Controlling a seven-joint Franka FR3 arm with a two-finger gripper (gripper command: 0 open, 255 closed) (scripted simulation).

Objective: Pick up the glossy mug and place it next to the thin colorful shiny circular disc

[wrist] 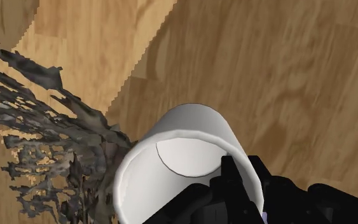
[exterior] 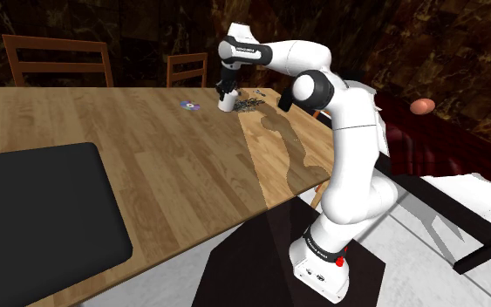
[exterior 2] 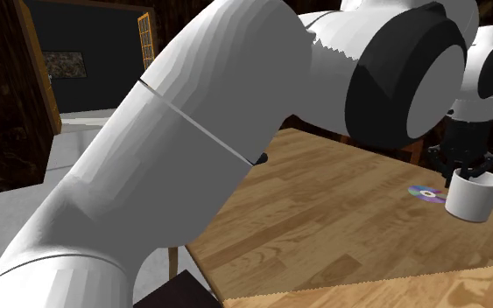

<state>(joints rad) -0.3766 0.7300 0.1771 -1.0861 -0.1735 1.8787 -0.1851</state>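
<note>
The gripper (wrist: 238, 191) is clamped on the wall of the white mug (wrist: 180, 159) at its rim. As the wrist view has it, 1 black finger reaches inside the cup and the other sits against the outside.

In the second exterior view the mug (exterior 2: 475, 196) hangs tilted under the gripper (exterior 2: 468, 164). It seems just clear of the wooden worktop (exterior 2: 323, 219), though I cannot tell whether its base touches the wood. The shiny disc (exterior 2: 426, 193) lies flat just beside it, toward that view's left. In the shoulder view the mug (exterior: 227, 102) sits between the disc (exterior: 190, 105) and a dark tangled heap (exterior: 253, 105).

The step in hand looks like the carry and set-down, and the travel left is short:

- **Moving:** A pinch on 1 wall of a glossy cup is a narrow hold, so move slowly and without jerks, or the mug may pivot between the fingers.
- **Path:** Keep it low and ease it toward the disc, away from the heap. Stop while bare wood shows between the 2 — beside the disc, not on it.
- **Landing:** Level the wrist first so the base lands flat rather than on an edge.
- **Release:** Let go only once the base bears on the wood, then lift straight up so the inner finger does not catch the rim and tip the mug.
</note>
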